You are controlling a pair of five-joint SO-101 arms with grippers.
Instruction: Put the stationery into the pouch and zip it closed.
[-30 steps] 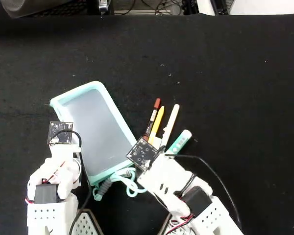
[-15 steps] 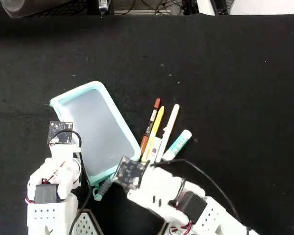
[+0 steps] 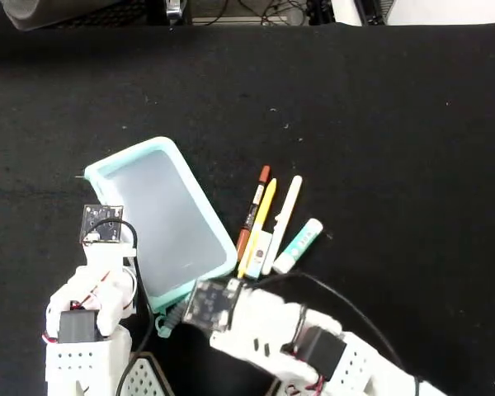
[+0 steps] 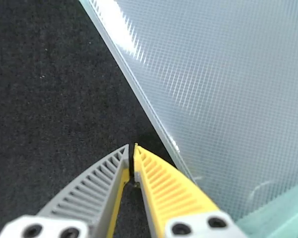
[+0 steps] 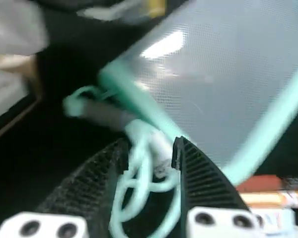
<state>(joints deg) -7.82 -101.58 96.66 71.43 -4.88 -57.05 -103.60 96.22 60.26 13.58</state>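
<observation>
Starting with the pouch (image 3: 169, 223), lying flat left of centre on the black table (image 3: 396, 124). Leaving the stationery (image 3: 268, 227) outside it, just to the right (pens and a marker, fanned). Straddling the mint cord (image 5: 130, 171) at the pouch's near end with the right gripper (image 5: 150, 146), fingers narrowly parted. Resting the left gripper (image 4: 131, 148), pinched together on nothing, beside the pouch's left edge. Seemingly opening the zip; next, needing a firm pinch on that cord.

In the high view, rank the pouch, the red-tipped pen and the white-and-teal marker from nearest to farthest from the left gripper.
1. pouch: its edge lies right beside the left gripper.
2. red-tipped pen: just past the pouch's other long edge.
3. white-and-teal marker: outermost of the stationery, farthest to the right.
</observation>
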